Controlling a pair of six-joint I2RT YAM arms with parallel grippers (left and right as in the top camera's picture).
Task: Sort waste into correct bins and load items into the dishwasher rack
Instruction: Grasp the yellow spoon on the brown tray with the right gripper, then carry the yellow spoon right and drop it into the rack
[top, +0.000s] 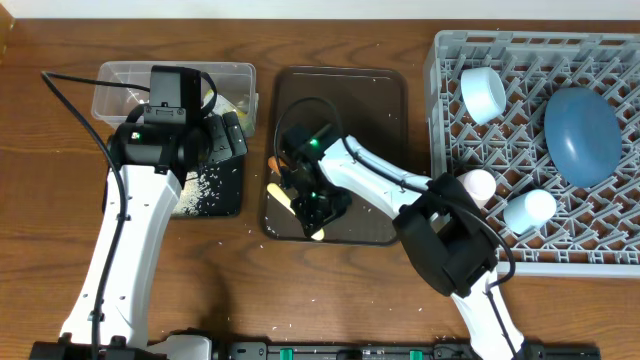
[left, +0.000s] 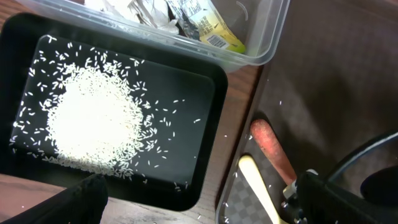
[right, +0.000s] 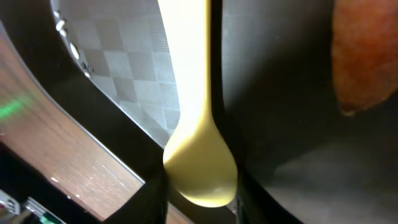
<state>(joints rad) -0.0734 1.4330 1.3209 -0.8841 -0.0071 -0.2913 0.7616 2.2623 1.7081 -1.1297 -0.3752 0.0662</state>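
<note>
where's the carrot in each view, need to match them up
overhead: carrot, small orange tip at the brown tray's left edge.
left wrist: lower right, lying on the tray.
right wrist: top right corner, blurred.
shared landmark: pale yellow spoon beside it.

Left arm (top: 140, 215) hides most of the black tray (top: 235, 185) overhead; carrot (right: 367, 56) blurred and cropped at the right wrist view's edge.
</note>
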